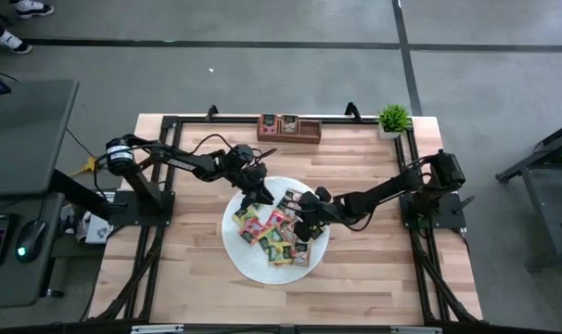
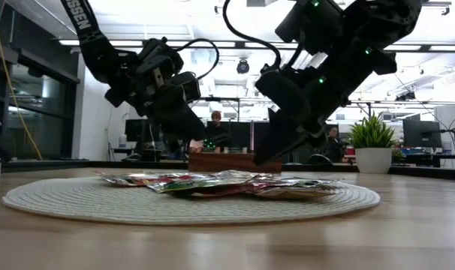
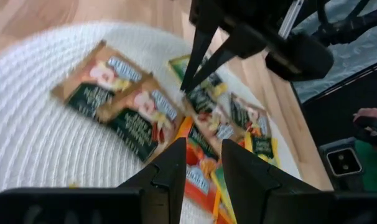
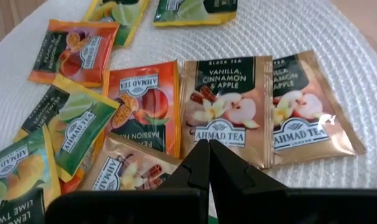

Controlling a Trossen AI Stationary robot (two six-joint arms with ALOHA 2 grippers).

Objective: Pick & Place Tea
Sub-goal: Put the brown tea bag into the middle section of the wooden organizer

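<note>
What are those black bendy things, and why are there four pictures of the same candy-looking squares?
Those are two robot arms, and each ends in a gripper, a pincher with two fingers. The squares are tea packets, piled on a round white mat on a wooden table.

One picture looks straight down from above. One looks across from table height. The other two come from little cameras on each arm's wrist, looking past its own fingers.

From above, the left gripper and the right gripper both hang over the pile. The left one's fingers have a small gap with nothing in it. The right one is pinched shut, also empty. At the table's back stand a wooden tray and a small potted plant.
</note>
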